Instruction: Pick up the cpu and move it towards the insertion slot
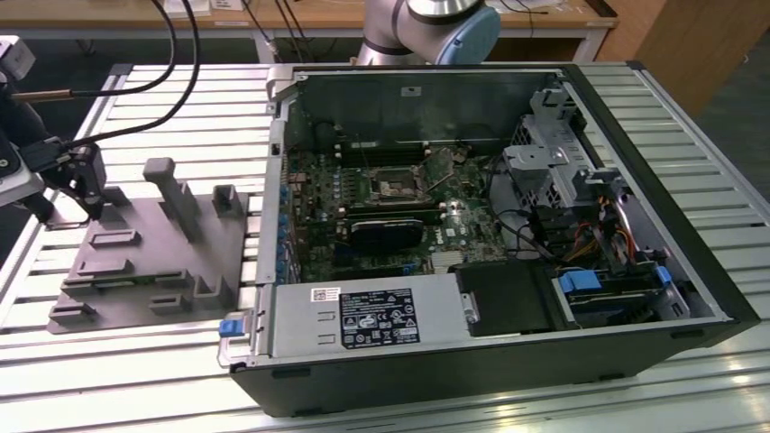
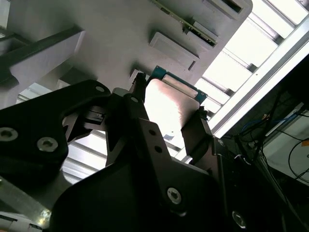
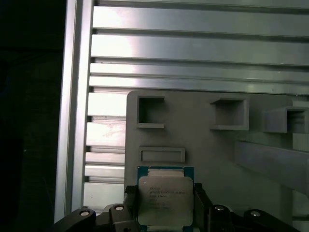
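The cpu (image 3: 165,199), a flat square chip with a silver top and a green edge, sits between my two black fingers (image 3: 129,199) in both wrist views. My gripper (image 3: 165,197) is shut on it, one finger against each side. The second wrist view shows the cpu (image 2: 166,104) held between the gripper (image 2: 169,110) jaws just over the grey fixture plate (image 2: 116,34). In the exterior view my gripper (image 1: 67,200) hangs over the plate's far corner at the exterior view's left. The insertion slot (image 1: 395,187) lies on the motherboard inside the open computer case, well off to the exterior view's right.
The grey fixture plate (image 1: 144,262) carries raised blocks and an upright post (image 1: 169,194). The open computer case (image 1: 673,216) has tall walls, a black card (image 1: 385,233), drive cages and cables. Both stand on a slatted aluminium table (image 1: 734,171). Black cables (image 1: 180,63) run to my wrist.
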{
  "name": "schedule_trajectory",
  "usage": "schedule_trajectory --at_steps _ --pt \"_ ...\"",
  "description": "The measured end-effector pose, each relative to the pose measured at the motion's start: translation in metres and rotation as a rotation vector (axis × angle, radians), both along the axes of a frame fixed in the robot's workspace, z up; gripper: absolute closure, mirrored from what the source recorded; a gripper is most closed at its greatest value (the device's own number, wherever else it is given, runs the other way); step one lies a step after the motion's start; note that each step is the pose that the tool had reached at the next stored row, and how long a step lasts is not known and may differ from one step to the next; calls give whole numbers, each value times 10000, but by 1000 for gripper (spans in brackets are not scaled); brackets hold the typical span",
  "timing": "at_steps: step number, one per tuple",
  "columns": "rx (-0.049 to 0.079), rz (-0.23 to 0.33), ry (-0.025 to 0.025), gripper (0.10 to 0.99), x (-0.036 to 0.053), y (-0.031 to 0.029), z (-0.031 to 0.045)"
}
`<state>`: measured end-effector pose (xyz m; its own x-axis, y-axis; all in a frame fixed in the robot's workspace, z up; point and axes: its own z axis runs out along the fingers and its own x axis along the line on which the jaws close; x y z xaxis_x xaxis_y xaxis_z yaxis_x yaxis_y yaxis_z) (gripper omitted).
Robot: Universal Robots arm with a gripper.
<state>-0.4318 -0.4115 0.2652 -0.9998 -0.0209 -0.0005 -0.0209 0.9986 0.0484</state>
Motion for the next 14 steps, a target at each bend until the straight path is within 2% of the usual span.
schedule_trajectory --at_steps 14 --pt "0 0 0 541 0 0 88"
